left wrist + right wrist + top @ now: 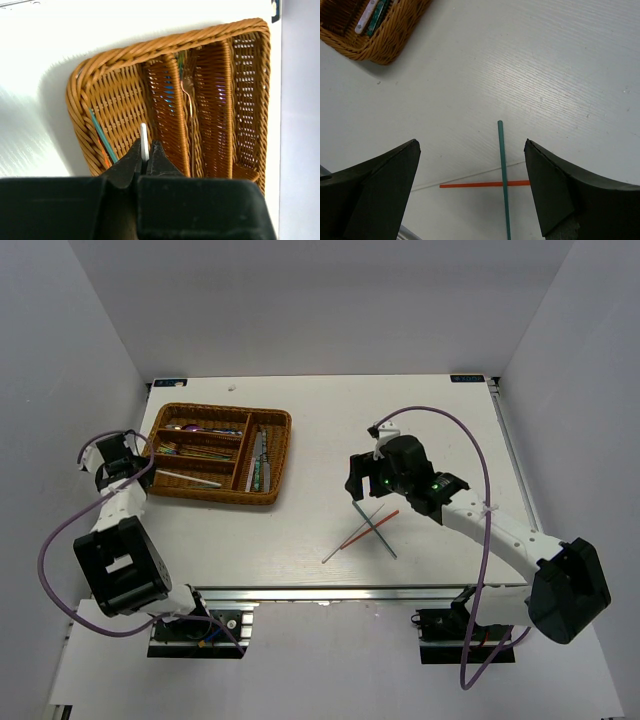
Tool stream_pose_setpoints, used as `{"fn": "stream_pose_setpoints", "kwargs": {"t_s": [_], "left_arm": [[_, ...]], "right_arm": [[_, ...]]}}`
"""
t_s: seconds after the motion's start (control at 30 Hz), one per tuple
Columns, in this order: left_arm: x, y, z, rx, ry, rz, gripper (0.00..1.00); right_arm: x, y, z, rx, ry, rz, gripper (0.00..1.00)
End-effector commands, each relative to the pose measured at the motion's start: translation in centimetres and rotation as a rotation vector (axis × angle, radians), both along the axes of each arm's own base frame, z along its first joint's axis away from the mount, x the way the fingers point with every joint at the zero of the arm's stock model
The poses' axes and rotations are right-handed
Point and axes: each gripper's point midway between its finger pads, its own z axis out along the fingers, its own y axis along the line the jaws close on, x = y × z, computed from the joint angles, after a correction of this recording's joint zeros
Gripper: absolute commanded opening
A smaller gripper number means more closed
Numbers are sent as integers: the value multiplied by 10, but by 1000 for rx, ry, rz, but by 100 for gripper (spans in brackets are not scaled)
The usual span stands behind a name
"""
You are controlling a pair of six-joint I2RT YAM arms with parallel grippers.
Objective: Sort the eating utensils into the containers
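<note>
The brown wicker tray [283, 455] sits at the far left with spoons, forks and knives in its compartments. My left gripper [150, 471] is at its left end, shut on a pale grey chopstick [190, 478] that lies along the near compartment. In the left wrist view the gripper [145, 151] pinches that chopstick [144, 135] over the tray [125, 55], beside a teal chopstick [101, 134] and an orange one. My right gripper [358, 487] is open above three crossed chopsticks: green [502, 165], orange [475, 185] and grey [465, 177]. In its own view the right gripper [471, 145] straddles them.
A corner of the tray [380, 47] shows at the top left of the right wrist view, holding teal-handled knives [377, 12]. A copper fork [189, 97] lies against a divider. The crossed chopsticks [368, 530] lie near the table's front edge.
</note>
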Motion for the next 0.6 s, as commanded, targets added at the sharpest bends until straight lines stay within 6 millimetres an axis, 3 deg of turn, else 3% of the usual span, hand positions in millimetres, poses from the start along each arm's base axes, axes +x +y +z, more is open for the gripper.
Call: {"fn": "stream_pose_setpoints", "kwargs": {"t_s": [0.0, 0.13, 0.37, 0.57], "left_arm": [[13, 3, 17, 10, -59, -26, 0], [16, 1, 13, -2, -77, -33, 10], [21, -21, 0, -83, -99, -118, 30], [17, -34, -8, -80, -62, -144, 69]], "right_arm": [[2, 2, 10, 25, -34, 14, 89], [0, 4, 8, 27, -25, 24, 89], [3, -2, -1, -21, -18, 10, 89], [0, -21, -30, -199, 40, 32, 89]]}}
